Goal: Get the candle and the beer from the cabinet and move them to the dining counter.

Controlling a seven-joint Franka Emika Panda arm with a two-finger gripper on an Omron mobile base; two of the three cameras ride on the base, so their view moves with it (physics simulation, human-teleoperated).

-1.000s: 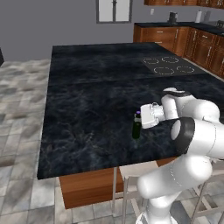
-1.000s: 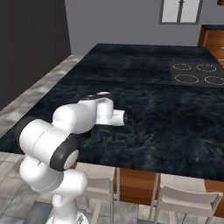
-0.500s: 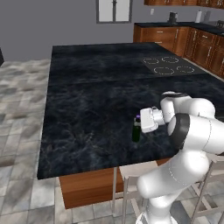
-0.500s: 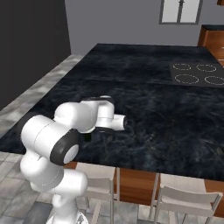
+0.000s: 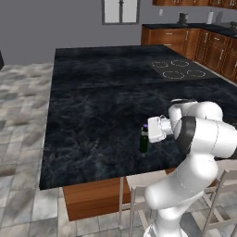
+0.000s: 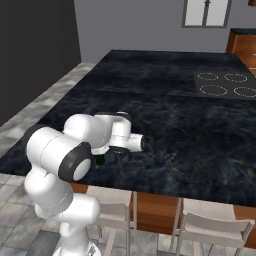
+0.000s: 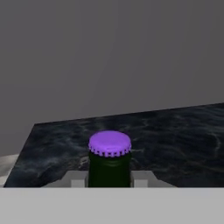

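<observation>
Arm folded low over dining counter (image 5: 92, 92), end effector (image 5: 147, 134) level, clamped on upright beer (image 5: 144, 142) neck

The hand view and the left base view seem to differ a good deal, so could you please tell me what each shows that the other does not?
The hand view alone gives a close look at the purple cap with the jaws shut on the neck just beneath it. The left base view alone gives the four-ring cooktop, the robot's white arm and a window on the far wall. Both show the beer upright over the dining counter, in the gripper.
</observation>
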